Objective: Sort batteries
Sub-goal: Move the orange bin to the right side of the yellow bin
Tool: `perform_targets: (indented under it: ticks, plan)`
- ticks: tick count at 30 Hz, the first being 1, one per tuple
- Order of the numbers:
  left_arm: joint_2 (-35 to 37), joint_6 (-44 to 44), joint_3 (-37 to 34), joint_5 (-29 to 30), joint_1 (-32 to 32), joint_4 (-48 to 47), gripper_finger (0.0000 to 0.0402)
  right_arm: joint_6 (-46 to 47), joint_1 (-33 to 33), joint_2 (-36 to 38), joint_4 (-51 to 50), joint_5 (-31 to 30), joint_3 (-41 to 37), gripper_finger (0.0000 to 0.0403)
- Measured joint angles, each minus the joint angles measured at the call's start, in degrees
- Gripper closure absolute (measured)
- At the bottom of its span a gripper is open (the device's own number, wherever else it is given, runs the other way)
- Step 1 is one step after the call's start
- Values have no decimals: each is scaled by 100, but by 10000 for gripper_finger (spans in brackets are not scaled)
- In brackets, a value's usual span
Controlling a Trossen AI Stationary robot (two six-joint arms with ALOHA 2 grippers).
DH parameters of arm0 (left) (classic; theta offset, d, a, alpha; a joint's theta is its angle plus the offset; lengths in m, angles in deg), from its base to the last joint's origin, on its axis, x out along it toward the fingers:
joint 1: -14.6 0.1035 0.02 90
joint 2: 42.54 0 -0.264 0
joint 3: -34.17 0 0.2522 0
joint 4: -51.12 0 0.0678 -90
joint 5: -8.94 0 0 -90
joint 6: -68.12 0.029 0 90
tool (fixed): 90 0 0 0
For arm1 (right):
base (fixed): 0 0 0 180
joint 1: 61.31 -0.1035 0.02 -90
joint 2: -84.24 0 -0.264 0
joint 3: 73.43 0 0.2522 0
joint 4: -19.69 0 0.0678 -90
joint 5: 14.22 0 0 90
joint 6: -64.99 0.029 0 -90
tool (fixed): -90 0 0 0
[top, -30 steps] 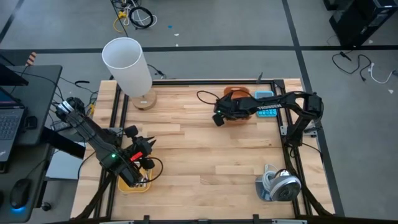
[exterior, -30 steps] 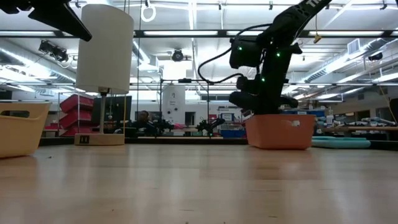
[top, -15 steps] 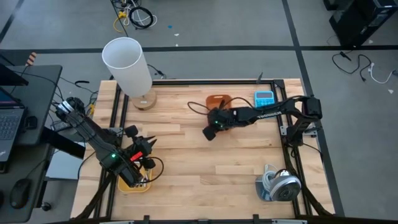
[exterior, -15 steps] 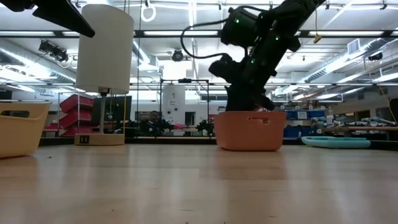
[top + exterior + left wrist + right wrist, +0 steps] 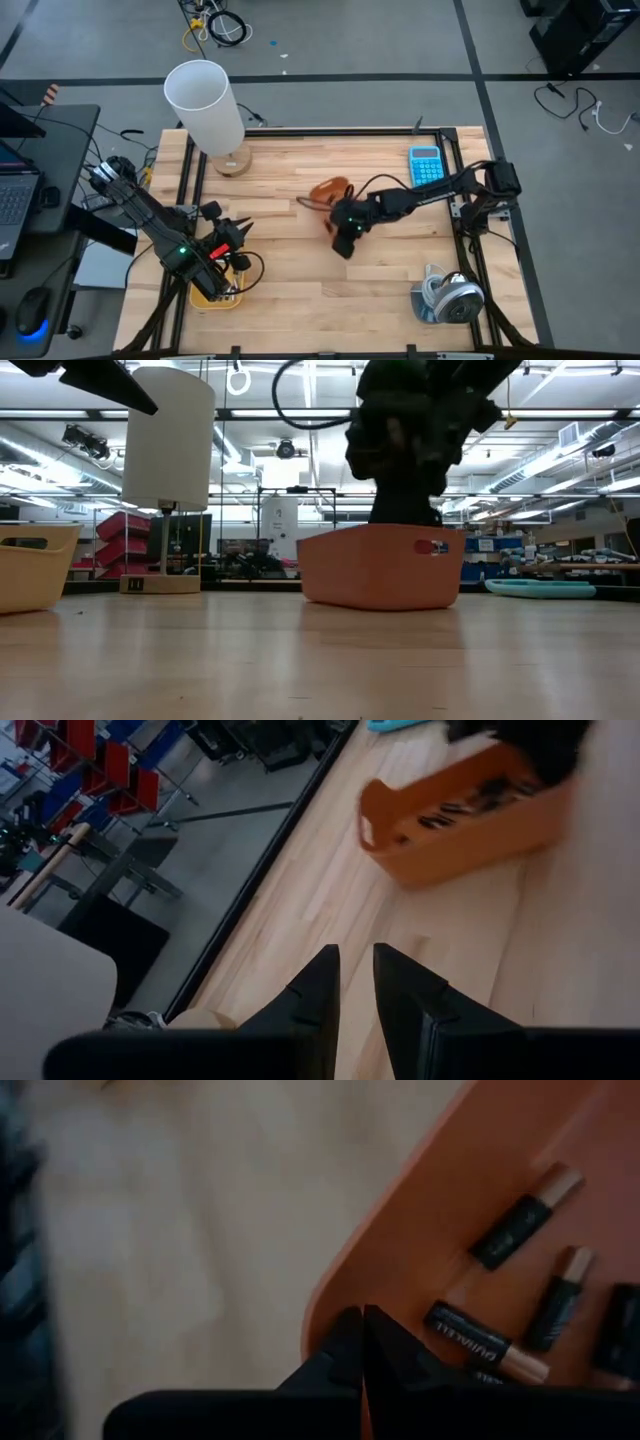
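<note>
High view, right gripper (image 5: 343, 243) pinched on rim of orange bin (image 5: 327, 190) mid-table, batteries (image 5: 527, 1220) inside, left gripper (image 5: 232, 247) fingers slightly apart over bare table behind yellow bin (image 5: 207, 297) near-left.

floor (image 5: 380, 40): grey, cables | ceiling (image 5: 300, 415): strip lights (long rows) | left — desk (image 5: 40, 215), laptop (image 5: 15, 200)

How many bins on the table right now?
2: an orange bin mid-table, with batteries inside, and a yellow bin at the table's front-left corner. The arms partly cover both; no other bin shows.
</note>
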Motion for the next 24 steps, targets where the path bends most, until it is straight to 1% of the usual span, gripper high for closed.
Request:
perform_targets:
  ticks: [2,3,5,7,10,13,15,16,17,18,20,24]
  plan:
    - [0,0,0,71,0,3,335,-11,-120,0,-17,371,4,403]
    - [0,0,0,89,0,3,335,-3,-178,10,-114,410,40,403]
    - [0,0,-2,135,0,17,335,68,-262,21,-431,302,212,403]
    - [0,0,-2,181,0,31,335,54,-308,27,-934,-1,513,403]
    - [0,0,-2,210,0,43,335,-181,-320,33,-1934,-764,1045,403]
    - [0,0,-2,270,0,108,335,-277,-245,37,-3167,-1851,1592,403]
    - [0,0,-2,300,0,165,335,-192,-102,42,-3914,-2659,1753,403]
    - [0,0,-2,301,0,186,335,-112,11,33,-4198,-2939,1755,403]
    - [0,0,-2,301,0,207,335,-23,139,24,-4400,-3094,1699,403]
    - [0,0,-2,301,0,239,335,28,274,19,-4490,-3140,1588,403]
    - [0,0,-2,310,0,311,335,94,518,17,-4360,-3125,1273,403]
    - [-2,2,-2,344,0,330,335,-4,777,9,-3801,-2628,549,403]
